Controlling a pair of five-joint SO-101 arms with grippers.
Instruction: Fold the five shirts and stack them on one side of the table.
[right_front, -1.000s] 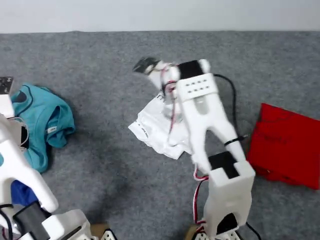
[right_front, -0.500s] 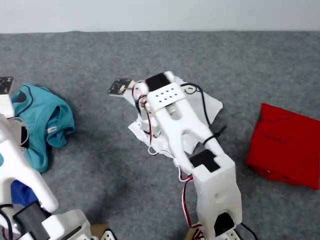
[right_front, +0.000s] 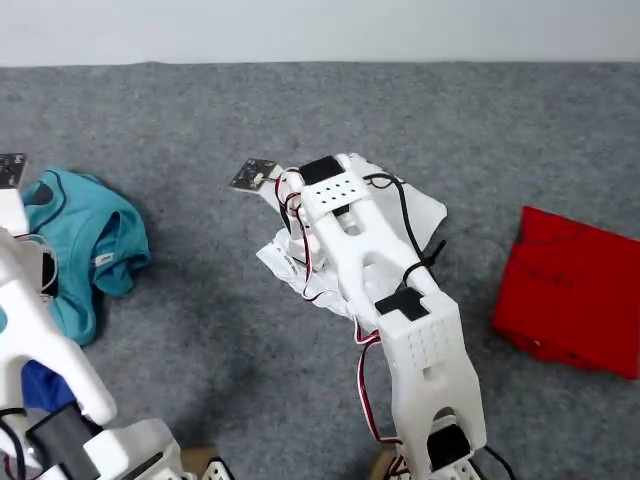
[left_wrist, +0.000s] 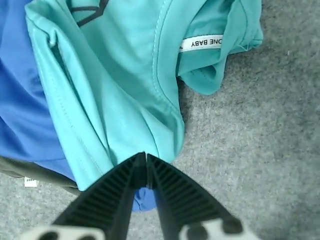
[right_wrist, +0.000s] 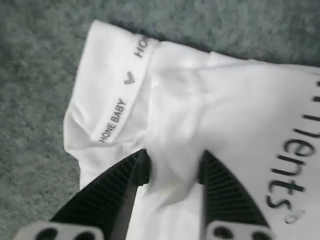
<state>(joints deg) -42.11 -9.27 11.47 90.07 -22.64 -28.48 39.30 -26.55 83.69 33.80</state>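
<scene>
While my left pincer (left_wrist: 146, 160) hangs pressed together over the teal shirt (left_wrist: 125, 75) at the table's (right_front: 200, 300) left side, my right pincer (right_wrist: 172, 169) stands apart, straddling a fold of the white shirt (right_wrist: 240, 120) mid-table.

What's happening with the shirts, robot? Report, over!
Left pincer shut, over teal shirt edge. Right pincer open, astride white shirt fold. Red shirt folded, on right side. Teal lies on blue shirt.
</scene>
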